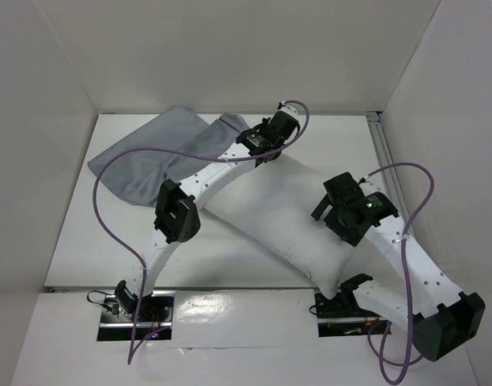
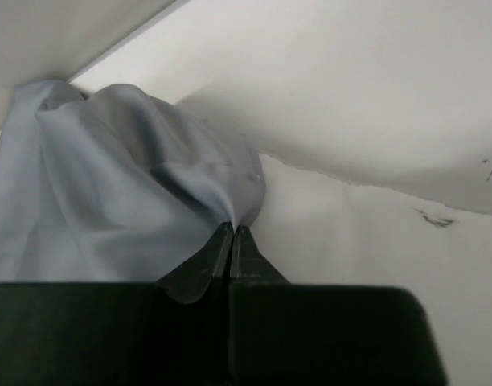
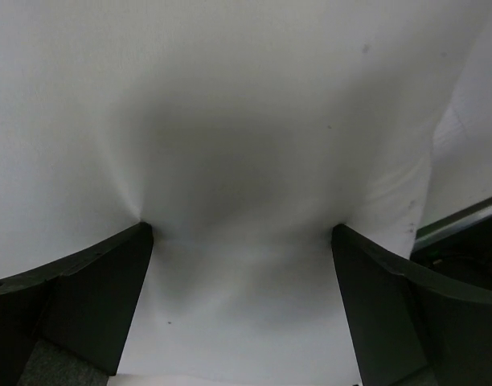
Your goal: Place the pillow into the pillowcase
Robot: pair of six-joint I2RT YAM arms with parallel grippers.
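Observation:
The white pillow (image 1: pixel 282 211) lies diagonally across the table's middle. The grey pillowcase (image 1: pixel 149 157) lies crumpled at the back left, one end touching the pillow's far end. My left gripper (image 1: pixel 260 146) hangs where the two meet. In the left wrist view it (image 2: pixel 232 227) is shut on a pinched fold of the pillowcase (image 2: pixel 109 185), with the pillow (image 2: pixel 375 104) bulging on the right. My right gripper (image 1: pixel 333 211) stands over the pillow's near right part. The right wrist view shows it (image 3: pixel 239 232) open, both fingertips pressed into the pillow (image 3: pixel 230 96), which dents between them.
White walls enclose the table on three sides. A metal rail (image 1: pixel 384 153) runs along the right edge of the table. Purple cables (image 1: pixel 109 209) loop over both arms. The table's near edge (image 1: pixel 230 288) lies just behind the arm bases.

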